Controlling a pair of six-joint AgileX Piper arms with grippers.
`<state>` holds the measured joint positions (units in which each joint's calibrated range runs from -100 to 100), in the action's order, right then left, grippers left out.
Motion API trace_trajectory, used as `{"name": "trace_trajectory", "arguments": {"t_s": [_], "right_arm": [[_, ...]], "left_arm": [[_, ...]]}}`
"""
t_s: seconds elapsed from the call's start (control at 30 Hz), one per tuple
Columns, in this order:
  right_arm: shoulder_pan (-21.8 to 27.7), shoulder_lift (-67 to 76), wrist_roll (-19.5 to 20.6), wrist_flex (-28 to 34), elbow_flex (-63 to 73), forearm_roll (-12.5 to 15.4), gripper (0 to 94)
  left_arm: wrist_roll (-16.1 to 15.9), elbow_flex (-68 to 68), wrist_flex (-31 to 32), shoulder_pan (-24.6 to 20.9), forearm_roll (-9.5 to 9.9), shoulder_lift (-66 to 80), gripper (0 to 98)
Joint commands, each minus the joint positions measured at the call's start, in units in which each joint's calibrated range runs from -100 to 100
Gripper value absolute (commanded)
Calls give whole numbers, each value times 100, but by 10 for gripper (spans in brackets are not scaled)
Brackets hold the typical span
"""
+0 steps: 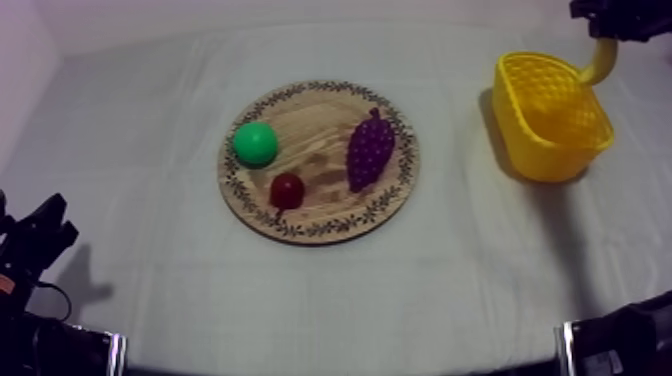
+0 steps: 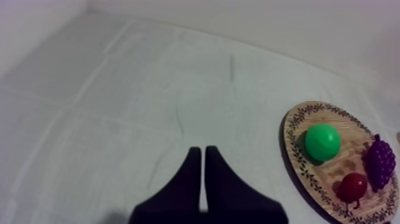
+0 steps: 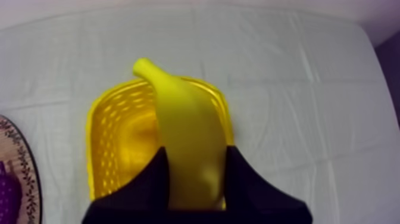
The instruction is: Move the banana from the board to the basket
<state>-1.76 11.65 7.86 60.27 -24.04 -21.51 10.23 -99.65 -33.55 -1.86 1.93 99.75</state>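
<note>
Three toy fruits lie on the round wooden board (image 1: pixel 312 125): a green round fruit (image 1: pixel 255 143), a small red fruit (image 1: pixel 287 189) just in front of it, and a bunch of grapes (image 1: pixel 369 150) lying lengthwise on the side towards the yellow basket (image 1: pixel 545 155). We cannot tell from its plain round shape whether the green one is the pear.

The banana (image 3: pixel 178 107) is off the board. It is clamped between the two black fingers of our right gripper (image 3: pixel 196 158) and held above the basket's opening, with its free tip pointing out over the far rim. Its other end is hidden between the fingers, which also cover part of the basket's near rim. From above, most of this gripper is cut off by the picture's edge, and one yellow end of the banana hangs below it over the basket's far corner. We cannot tell whether that end touches the rim.

Our left gripper (image 2: pixel 204 173) sits low at its own side over bare grey-white cloth (image 1: pixel 450 290), well apart from the board. Its fingers lie pressed together as a narrow wedge with nothing between them. From its wrist camera the board is just cut off at the edge, but the grapes and red fruit show whole.
</note>
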Motion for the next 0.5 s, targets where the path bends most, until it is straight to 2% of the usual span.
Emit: {"name": "trace_trajectory", "arguments": {"t_s": [0.0, 0.47], "right_arm": [[107, -193, 82, -90, -97, 40, 80], [216, -1731, 145, -723, -120, 311, 80]], "left_arm": [[0, -1, 0, 2, 0, 0, 0], [1, -1, 0, 2, 0, 0, 0]]}}
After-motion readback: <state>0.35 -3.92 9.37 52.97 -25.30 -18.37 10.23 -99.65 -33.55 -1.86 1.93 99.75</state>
